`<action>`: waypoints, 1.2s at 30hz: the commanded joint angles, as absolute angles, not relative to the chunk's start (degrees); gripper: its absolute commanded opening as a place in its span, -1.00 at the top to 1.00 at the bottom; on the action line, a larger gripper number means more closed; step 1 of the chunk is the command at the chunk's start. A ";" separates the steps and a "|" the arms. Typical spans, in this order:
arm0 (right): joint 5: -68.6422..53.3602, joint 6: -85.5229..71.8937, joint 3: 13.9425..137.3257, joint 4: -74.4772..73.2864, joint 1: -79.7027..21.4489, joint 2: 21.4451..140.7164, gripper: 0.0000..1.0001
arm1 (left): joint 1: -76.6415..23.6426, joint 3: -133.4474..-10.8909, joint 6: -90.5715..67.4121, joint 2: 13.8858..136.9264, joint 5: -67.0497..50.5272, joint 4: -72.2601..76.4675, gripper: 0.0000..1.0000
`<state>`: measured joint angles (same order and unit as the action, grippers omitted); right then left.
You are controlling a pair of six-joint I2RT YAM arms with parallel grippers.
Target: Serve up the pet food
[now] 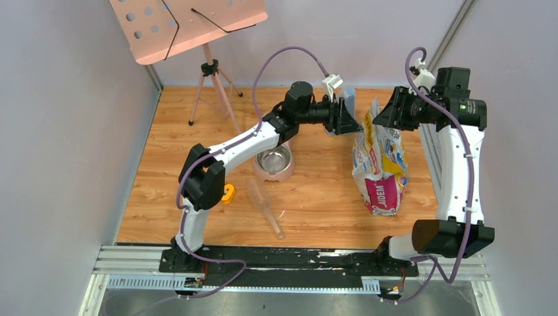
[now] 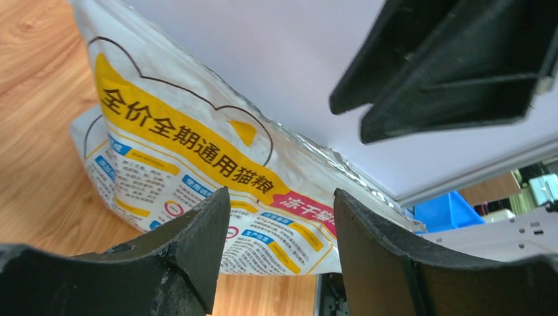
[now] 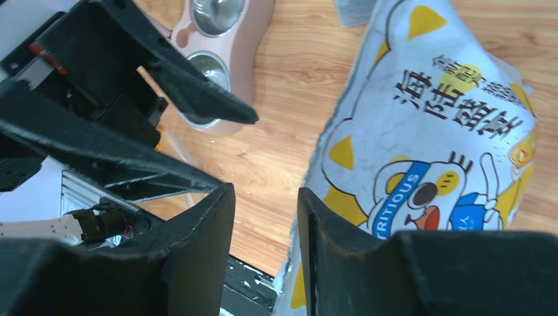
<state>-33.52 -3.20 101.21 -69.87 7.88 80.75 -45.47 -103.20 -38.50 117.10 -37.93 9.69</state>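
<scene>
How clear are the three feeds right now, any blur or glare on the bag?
Top external: even light, soft shadows, the bag sharp. Left wrist: bag print crisp, slight sheen on its foil edge; left claw dark and soft up close. Right wrist: bag readable, bowl glints mildly, right claw blurred.

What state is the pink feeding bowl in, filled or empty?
Empty: the steel cups of the pink bowl show bare shiny metal, no kibble; one cup is partly hidden.

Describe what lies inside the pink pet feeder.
Two steel cups sit in the pink feeder, with no kibble showing. The left tool covers part of one cup.
</scene>
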 commanded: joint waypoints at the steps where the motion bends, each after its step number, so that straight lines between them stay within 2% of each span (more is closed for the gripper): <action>1: -32.93 2.60 101.77 -71.68 8.88 81.69 0.19 | -46.61 -102.48 -35.06 116.97 -42.52 13.92 -0.31; 4: -32.94 4.28 100.99 -71.81 8.96 81.65 0.15 | -47.03 -101.70 -33.71 116.54 -42.76 13.53 -0.30; 9: -32.66 6.21 99.25 -71.70 9.05 82.11 0.44 | -47.37 -101.97 -32.43 116.50 -42.07 11.96 -0.32; 17: -32.14 6.12 96.76 -71.74 9.14 81.77 0.49 | -47.46 -102.35 -31.59 116.36 -41.76 10.99 -0.34; 29: -34.47 5.40 94.31 -71.59 10.57 80.51 0.85 | -47.80 -102.63 -30.74 116.42 -41.16 10.15 -0.40; 31: -35.41 4.39 94.48 -71.72 11.50 80.62 0.76 | -47.84 -102.65 -30.65 116.45 -41.07 10.05 -0.40; 33: -36.78 3.95 95.07 -72.20 12.56 80.72 0.51 | -47.97 -102.70 -30.59 116.44 -40.98 9.91 -0.40; 36: -39.71 4.28 96.60 -73.38 14.57 81.04 0.48 | -48.05 -102.90 -30.50 116.50 -39.99 9.29 -0.40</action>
<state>-35.51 4.12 94.52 -72.49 12.29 82.24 -47.40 -101.41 -31.94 117.12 -41.21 9.15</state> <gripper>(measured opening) 0.261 0.696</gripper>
